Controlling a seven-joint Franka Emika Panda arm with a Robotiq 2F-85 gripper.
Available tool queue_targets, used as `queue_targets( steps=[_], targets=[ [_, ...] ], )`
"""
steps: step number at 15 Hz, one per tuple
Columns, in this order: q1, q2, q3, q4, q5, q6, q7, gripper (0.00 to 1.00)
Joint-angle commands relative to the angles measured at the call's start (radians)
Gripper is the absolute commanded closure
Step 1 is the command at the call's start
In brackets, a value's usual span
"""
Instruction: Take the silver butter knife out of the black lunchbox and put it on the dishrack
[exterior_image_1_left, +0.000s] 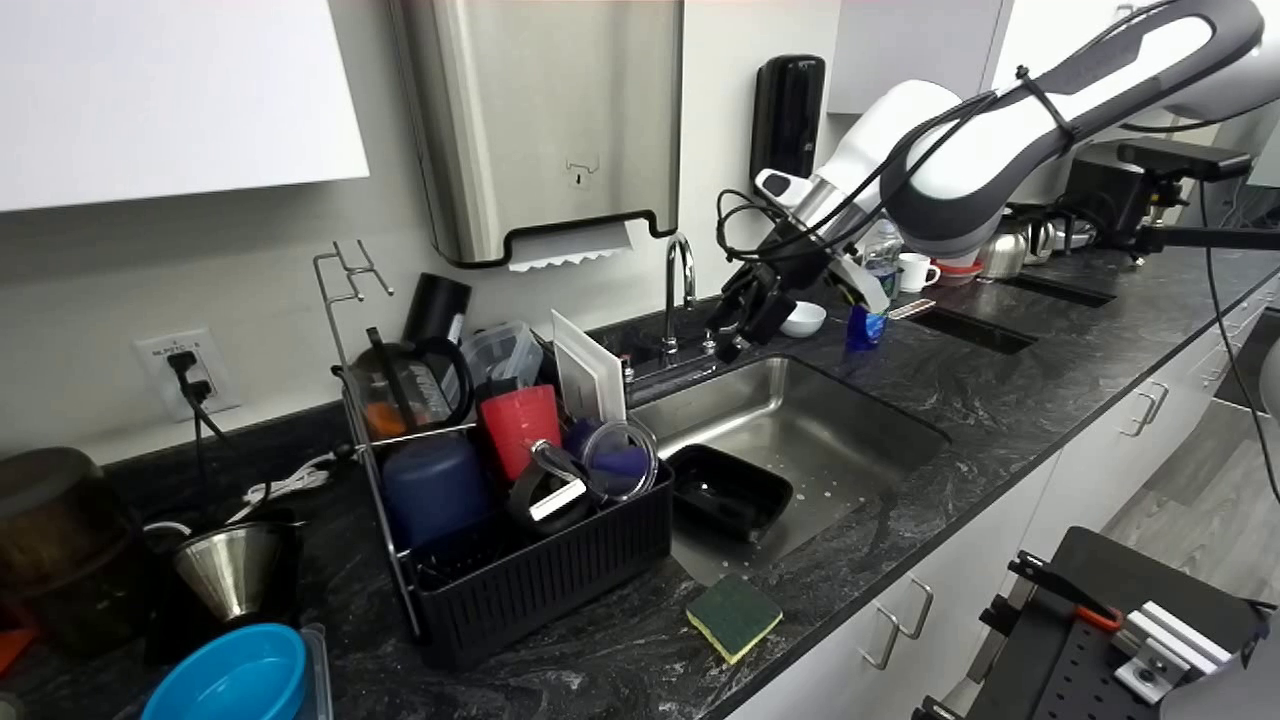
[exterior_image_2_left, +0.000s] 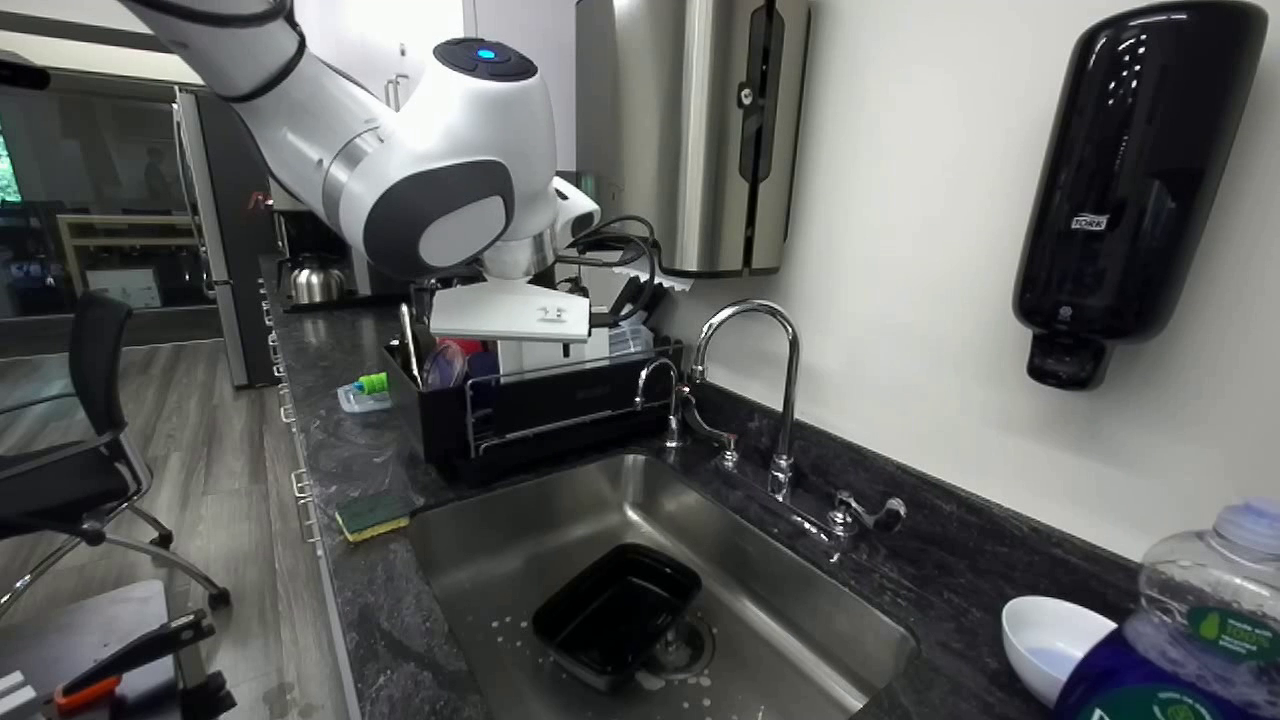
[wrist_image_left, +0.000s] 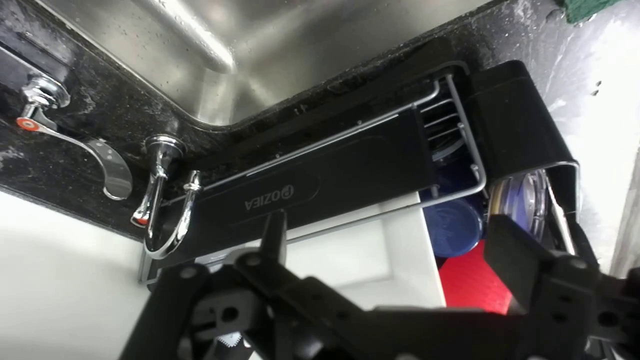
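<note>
Claw (wrist_image_left: 392, 250) spread wide, holding nothing; in an exterior view a flat white plate (exterior_image_2_left: 515, 312) hides most of it. Round-cornered and glossy, the black plastic lunchbox (exterior_image_2_left: 615, 612) lies in the steel sink (exterior_image_2_left: 540, 510), its dark interior hard to read. Within the ribbed dishrack (exterior_image_1_left: 550, 580), a slim silvery piece (wrist_image_left: 561, 217) shows partly; whether that is the butter knife, I cannot tell.

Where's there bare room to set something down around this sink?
The counter between the sink and the nearest dark rectangular recess looks bare; so does the sink floor beside the black lunchbox, though speckled. The dishrack is crowded around the red cup.
</note>
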Motion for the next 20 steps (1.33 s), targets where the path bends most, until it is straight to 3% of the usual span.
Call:
queue_targets(
  steps=[1, 8, 20],
  targets=[
    [-0.024, -0.130, 0.009, -0.021, -0.004, 0.110, 0.118, 0.00],
    [-0.048, -0.352, 0.044, -0.030, -0.016, 0.229, 0.351, 0.00],
    [-0.178, -0.657, 0.177, 0.015, -0.010, 0.134, 0.656, 0.00]
  ],
)
